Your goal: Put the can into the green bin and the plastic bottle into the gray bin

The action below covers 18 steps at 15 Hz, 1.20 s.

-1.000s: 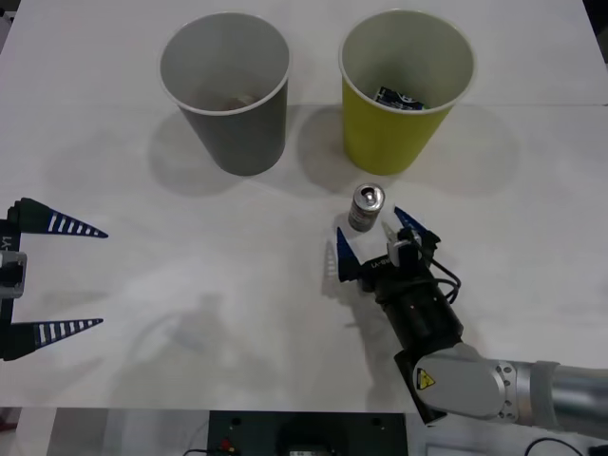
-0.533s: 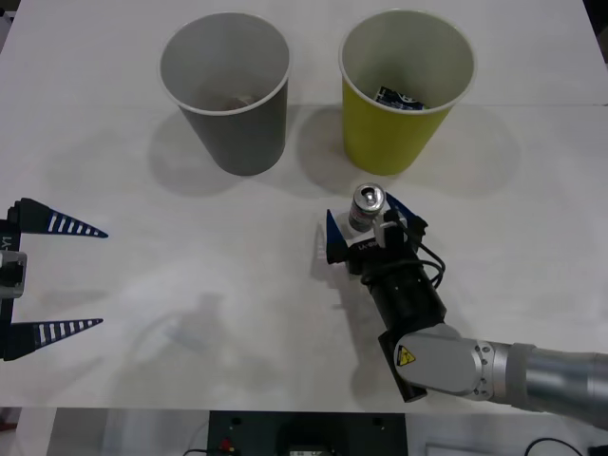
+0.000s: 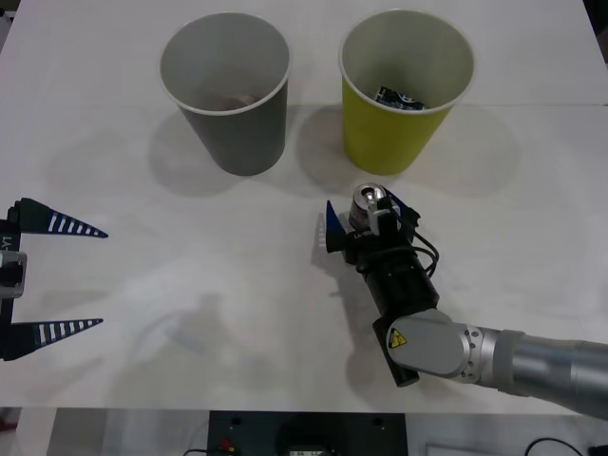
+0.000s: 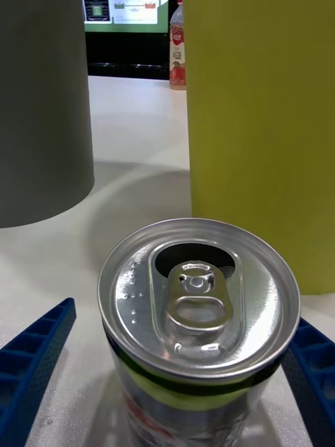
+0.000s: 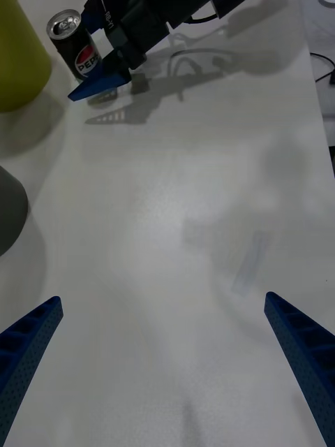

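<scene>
Fingers spread wide, the left gripper (image 3: 57, 277) hung over the table (image 3: 218, 275) at its left edge, holding nothing and well apart from everything else; in the left wrist view its two blue ribbed fingertips (image 5: 28, 342) sat far from each other above bare white tabletop. Farther back and a little to the right stood the gray bin (image 3: 226, 90), upright, with something small and pale lying at its bottom that could not be made out. Just beside it to the right stood the green bin (image 3: 406, 87), also upright, with a dark object showing inside against its far wall. In front of the green bin, near its base but apart from it, stood the can (image 3: 367, 201), upright on the table with its silver top and pull tab facing up; the left wrist view showed the round logo on its dark side (image 5: 75, 53). The right gripper (image 3: 363, 220) reached in from the lower right and bracketed the can, one blue finger on each side of it. In the right wrist view the can (image 4: 199, 307) stood between the two fingers (image 4: 35, 363), which lay spread with a visible gap on the one side, so the jaws were parted and had not closed on it. Behind the can in that same view rose the yellow-green wall of the green bin (image 4: 262, 133) and the dark wall of the gray bin (image 4: 43, 105).
</scene>
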Each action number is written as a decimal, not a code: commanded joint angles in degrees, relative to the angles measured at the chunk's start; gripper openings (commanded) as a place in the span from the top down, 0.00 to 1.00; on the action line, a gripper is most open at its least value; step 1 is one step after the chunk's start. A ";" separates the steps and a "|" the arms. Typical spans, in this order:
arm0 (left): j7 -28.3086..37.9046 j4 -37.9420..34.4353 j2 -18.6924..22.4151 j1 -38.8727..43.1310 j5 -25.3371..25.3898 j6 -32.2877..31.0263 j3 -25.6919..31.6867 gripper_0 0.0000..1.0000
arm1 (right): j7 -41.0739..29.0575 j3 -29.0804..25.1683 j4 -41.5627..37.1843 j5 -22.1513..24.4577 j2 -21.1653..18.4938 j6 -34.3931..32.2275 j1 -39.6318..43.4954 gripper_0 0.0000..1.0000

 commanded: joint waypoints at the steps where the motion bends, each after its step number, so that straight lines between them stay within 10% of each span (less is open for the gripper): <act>1: 0.00 0.00 0.00 0.00 0.00 0.00 0.00 0.00 | -0.11 0.00 -0.09 -0.01 0.00 -0.02 0.01 1.00; 12: 0.00 0.00 0.00 0.00 0.00 0.00 0.00 0.00 | 1.03 0.00 -5.98 0.96 -3.69 -1.69 0.45 1.00; 18: 0.00 0.00 0.00 0.00 0.00 0.00 0.00 0.00 | 2.97 -0.71 -17.23 3.50 -14.07 -9.95 0.89 1.00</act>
